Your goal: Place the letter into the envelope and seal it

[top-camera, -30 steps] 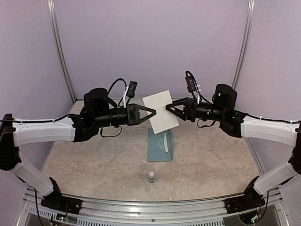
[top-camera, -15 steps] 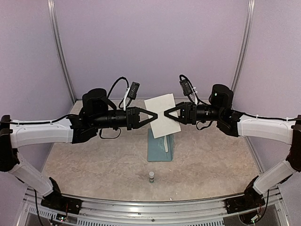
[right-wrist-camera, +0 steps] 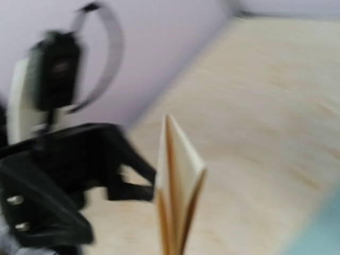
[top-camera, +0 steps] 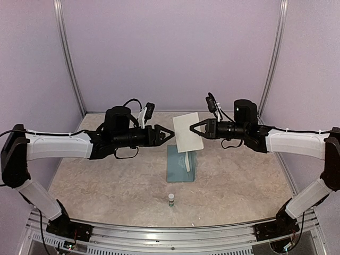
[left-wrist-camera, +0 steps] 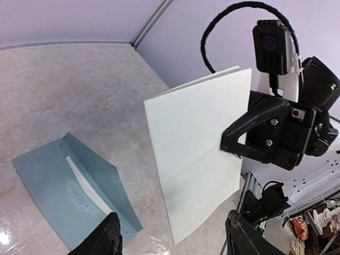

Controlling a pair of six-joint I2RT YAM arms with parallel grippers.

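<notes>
Top external view: the right gripper (top-camera: 192,127) is clamped on the white letter (top-camera: 183,137), holding it upright above the teal envelope (top-camera: 179,169), which lies flat on the table (top-camera: 106,180). Left wrist view: the left gripper (left-wrist-camera: 172,241) is spread apart, facing the letter. Right wrist view: blurred, with the letter edge-on.

Far edge of envelope (top-camera: 178,170) behind letter (top-camera: 186,133)

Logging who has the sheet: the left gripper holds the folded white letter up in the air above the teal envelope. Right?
Not quite: the right gripper holds the folded white letter up in the air above the teal envelope. The left wrist view shows it clamped on the letter's edge; the left gripper is open, not gripping it.
</notes>
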